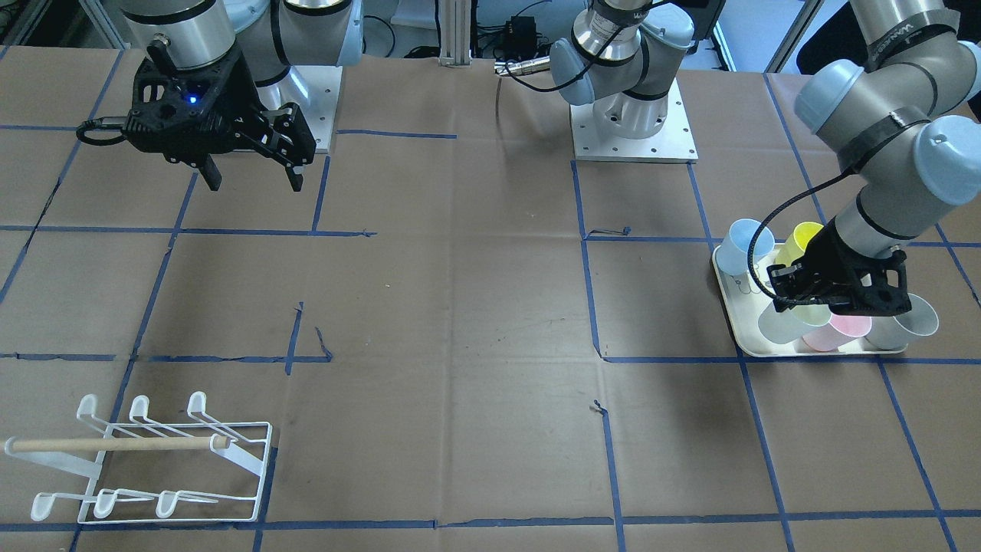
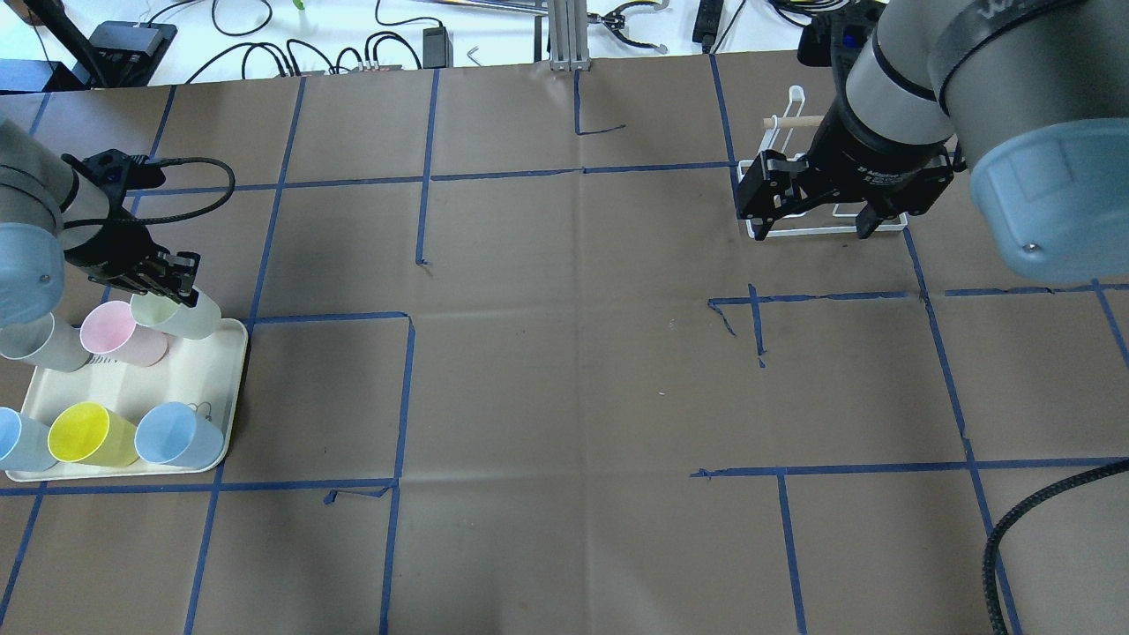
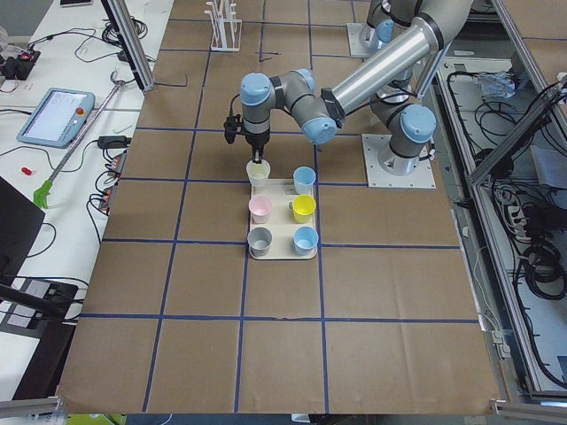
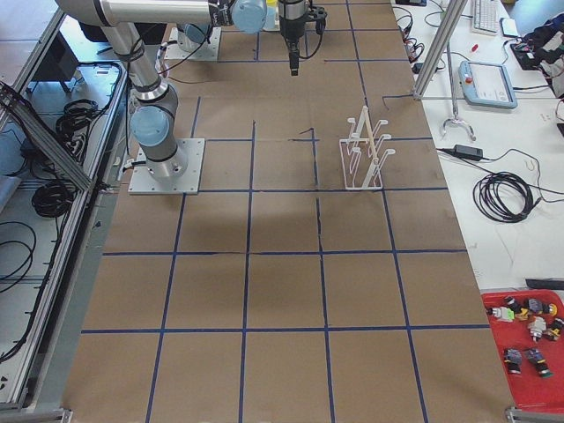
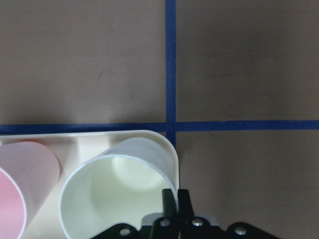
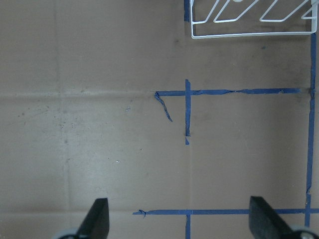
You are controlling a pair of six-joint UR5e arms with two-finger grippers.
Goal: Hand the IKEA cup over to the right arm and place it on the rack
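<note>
My left gripper [image 5: 175, 199] is shut on the rim of a pale green IKEA cup [image 5: 114, 184] at the corner of the cream tray [image 5: 75, 142]. In the overhead view the left gripper [image 2: 176, 287] holds this cup [image 2: 190, 316] at the tray's [image 2: 231, 388] far corner. I cannot tell if the cup is lifted. My right gripper [image 2: 807, 219] is open and empty, hovering in front of the white wire rack [image 2: 796, 110]. The right wrist view shows its open fingertips [image 6: 97, 221] and the rack's base [image 6: 249, 22]. The rack [image 1: 153, 460] stands empty.
The tray also holds a pink cup [image 2: 119, 331], a grey cup [image 2: 40, 346], a yellow cup [image 2: 84, 432] and two blue cups [image 2: 176, 434]. Brown paper with blue tape lines covers the table [image 2: 573, 370]. Cables and tools lie beyond the far edge.
</note>
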